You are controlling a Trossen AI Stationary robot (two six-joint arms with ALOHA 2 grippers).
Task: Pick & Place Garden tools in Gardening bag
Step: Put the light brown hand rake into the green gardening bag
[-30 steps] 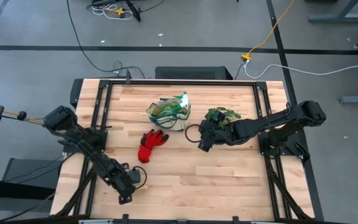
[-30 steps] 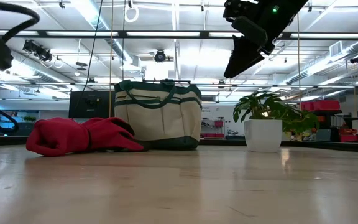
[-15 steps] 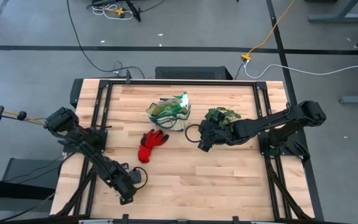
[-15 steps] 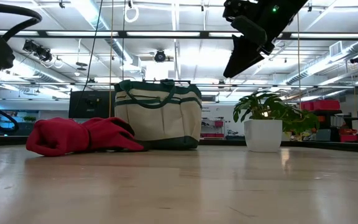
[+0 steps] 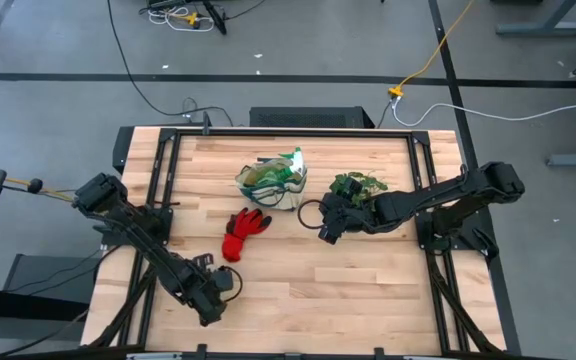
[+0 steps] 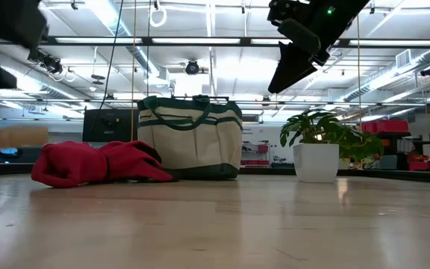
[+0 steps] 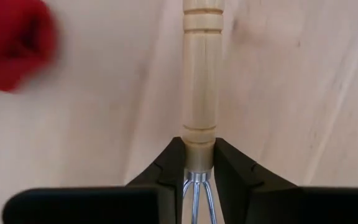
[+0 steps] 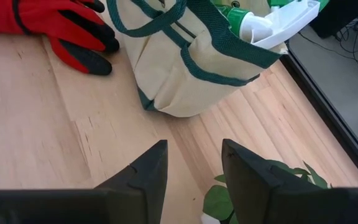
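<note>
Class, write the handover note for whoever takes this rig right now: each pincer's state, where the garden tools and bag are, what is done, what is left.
Left pincer: shut on the wooden-handled rake, at the table's front left.
Right pincer: open, empty, hanging above the table between the gardening bag and the potted plant.
Done: the green spray bottle is in the bag, nozzle sticking out.
Left: carry the rake to the bag and drop it in; then the red gloves, lying on the table just in front of the bag. Other tools are not visible from here; check the bag.
</note>
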